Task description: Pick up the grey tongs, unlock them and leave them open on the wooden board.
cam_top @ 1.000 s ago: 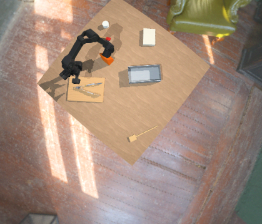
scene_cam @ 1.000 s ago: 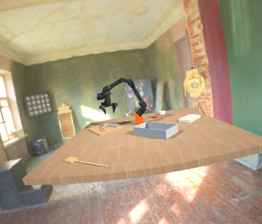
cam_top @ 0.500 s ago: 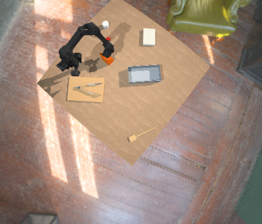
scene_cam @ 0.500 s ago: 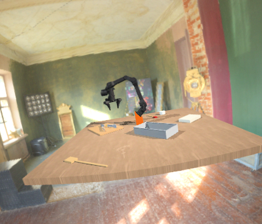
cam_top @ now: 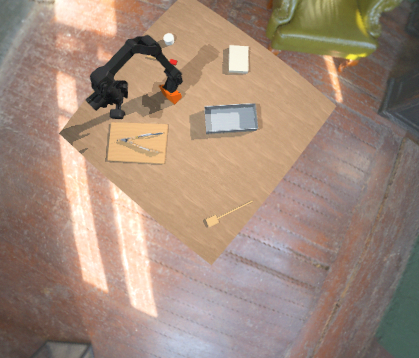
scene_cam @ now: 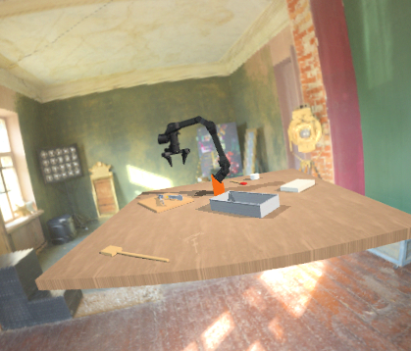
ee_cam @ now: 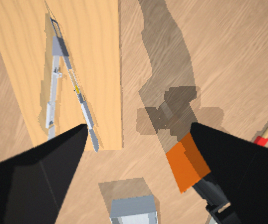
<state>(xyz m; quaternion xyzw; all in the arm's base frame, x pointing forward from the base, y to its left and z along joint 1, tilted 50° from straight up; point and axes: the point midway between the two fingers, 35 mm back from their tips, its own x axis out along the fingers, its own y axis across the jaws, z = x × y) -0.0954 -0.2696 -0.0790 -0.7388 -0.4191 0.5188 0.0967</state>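
The tongs (cam_top: pixel 140 142) are seen lying on the board (cam_top: pixel 121 154), spread open in a V, with both arms flat on the wood. In the wrist view the tongs (ee_cam: pixel 61 87) are shown with the hinge at the far end and the two tips apart near the board's (ee_cam: pixel 21 45) near edge. The gripper (scene_cam: pixel 177 158) is held high above the table (scene_cam: pixel 315 216), well apart from the tongs, with its fingers wide apart and nothing between them. In the top view the gripper (cam_top: pixel 113 102) is found just beyond the board's far edge. The tin (cam_top: pixel 231 118) is seen to the side of the board, with nothing across it. The arm's orange base (cam_top: pixel 171 94) is placed between the board and the tin, further back.
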